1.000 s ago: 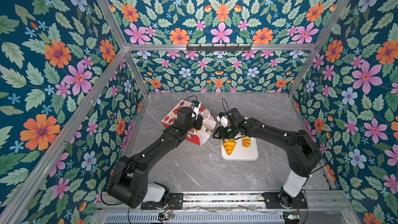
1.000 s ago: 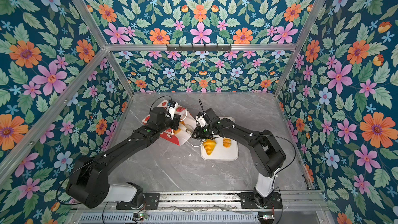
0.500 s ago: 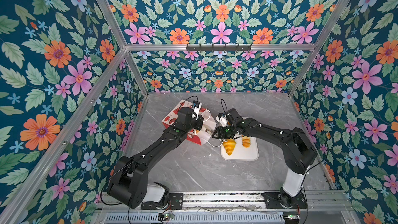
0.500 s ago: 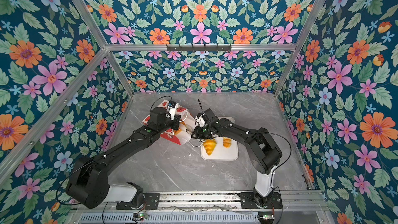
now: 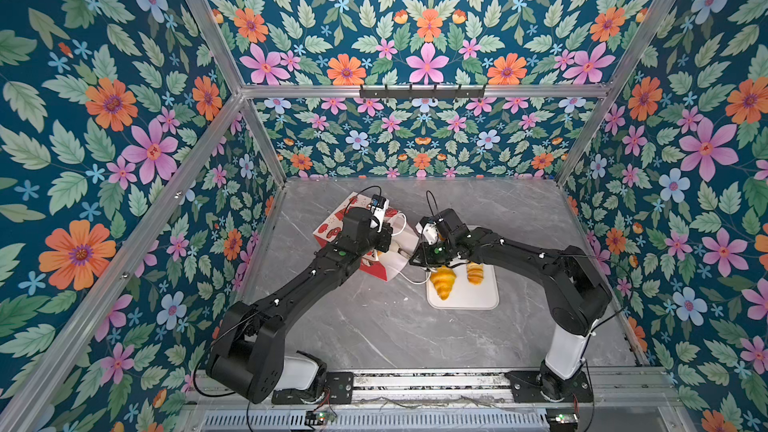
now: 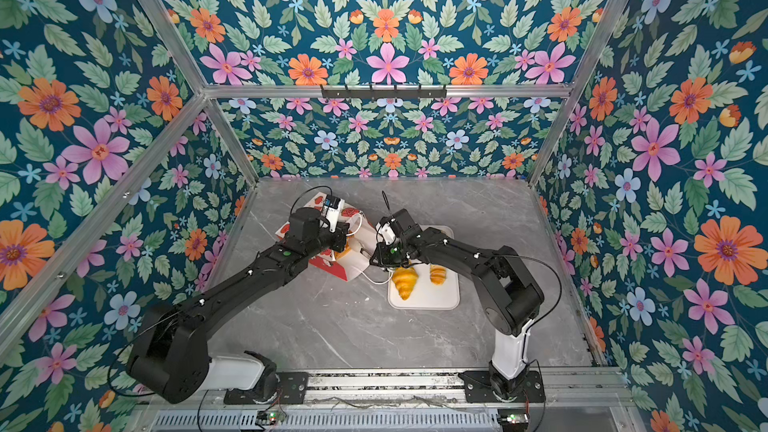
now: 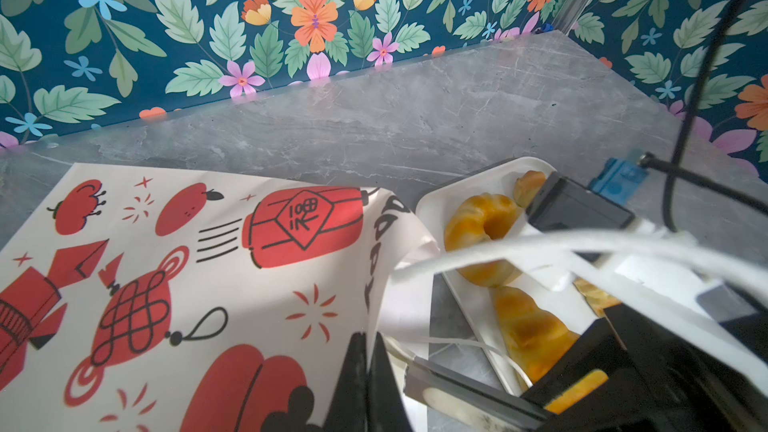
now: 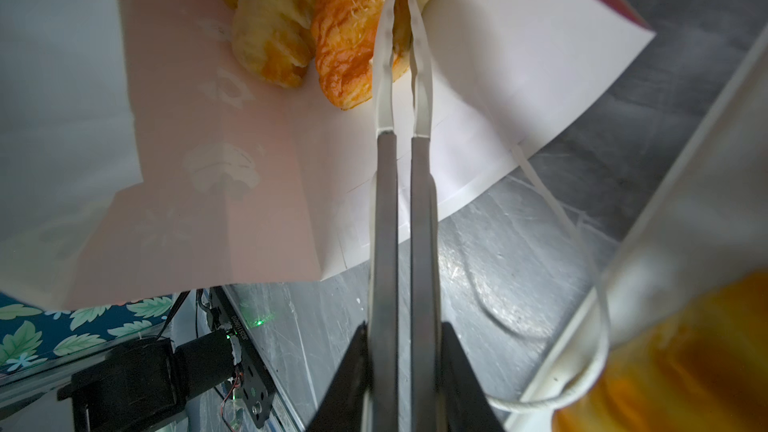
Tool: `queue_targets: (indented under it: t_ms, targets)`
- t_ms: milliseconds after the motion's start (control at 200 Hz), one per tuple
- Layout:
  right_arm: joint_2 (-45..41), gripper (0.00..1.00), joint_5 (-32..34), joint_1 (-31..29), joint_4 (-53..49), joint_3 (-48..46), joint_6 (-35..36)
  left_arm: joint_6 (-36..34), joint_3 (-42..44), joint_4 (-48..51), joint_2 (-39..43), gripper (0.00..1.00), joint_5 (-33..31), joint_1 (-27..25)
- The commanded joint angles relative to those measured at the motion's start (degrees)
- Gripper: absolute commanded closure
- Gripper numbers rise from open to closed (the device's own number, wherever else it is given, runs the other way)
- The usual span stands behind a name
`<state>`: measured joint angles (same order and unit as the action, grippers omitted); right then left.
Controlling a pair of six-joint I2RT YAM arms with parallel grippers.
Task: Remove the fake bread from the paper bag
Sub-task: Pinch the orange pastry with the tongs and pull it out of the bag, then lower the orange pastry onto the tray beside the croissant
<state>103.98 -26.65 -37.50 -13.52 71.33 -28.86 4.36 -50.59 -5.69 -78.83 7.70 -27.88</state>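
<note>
The paper bag [image 5: 332, 230] [image 6: 328, 265] lies on its side, white with red prints [image 7: 187, 263]. My left gripper [image 7: 368, 351] [image 5: 388, 243] is shut on the rim at its mouth. My right gripper [image 8: 403, 334] [image 5: 430, 253] is shut on metal tongs [image 8: 422, 201] that reach into the bag. The tongs' white tips [image 8: 386, 35] pinch the edge of an orange-brown fake bread [image 8: 345, 35] inside. A paler piece [image 8: 270, 35] lies beside it. A bit of orange bread [image 6: 343, 251] shows at the mouth in a top view.
A white tray [image 5: 478, 301] [image 7: 436, 201] sits just right of the bag's mouth with a croissant [image 5: 443, 280], a smaller pastry [image 5: 475, 273] and a curled bun [image 7: 478, 222]. The bag's cord handle [image 8: 552, 209] trails on the grey table [image 5: 395, 338]. Floral walls enclose the space.
Both arms stay almost where they were at the bag's mouth. The bag and the tray's pastries have not moved.
</note>
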Motion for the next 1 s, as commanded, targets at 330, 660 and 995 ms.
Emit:
queue_targets:
  t_ms: [330, 660, 995]
  targets:
    - [-14.25, 1.00, 3.00, 0.03, -2.61, -8.13, 0.73, 1.07, -0.56, -2.66, -1.01, 1.00, -2.25, -0.08]
    - [-24.46, 1.00, 5.52, 0.05, -9.09, -13.83, 1.70, 1.70, -1.79, -3.01, -2.60, 1.00, -2.96, -0.07]
    - [-39.73, 1.00, 10.84, 0.05, -17.61, -18.48, 0.91, 1.96, -1.93, -3.00, -2.69, 1.00, -3.84, -0.07]
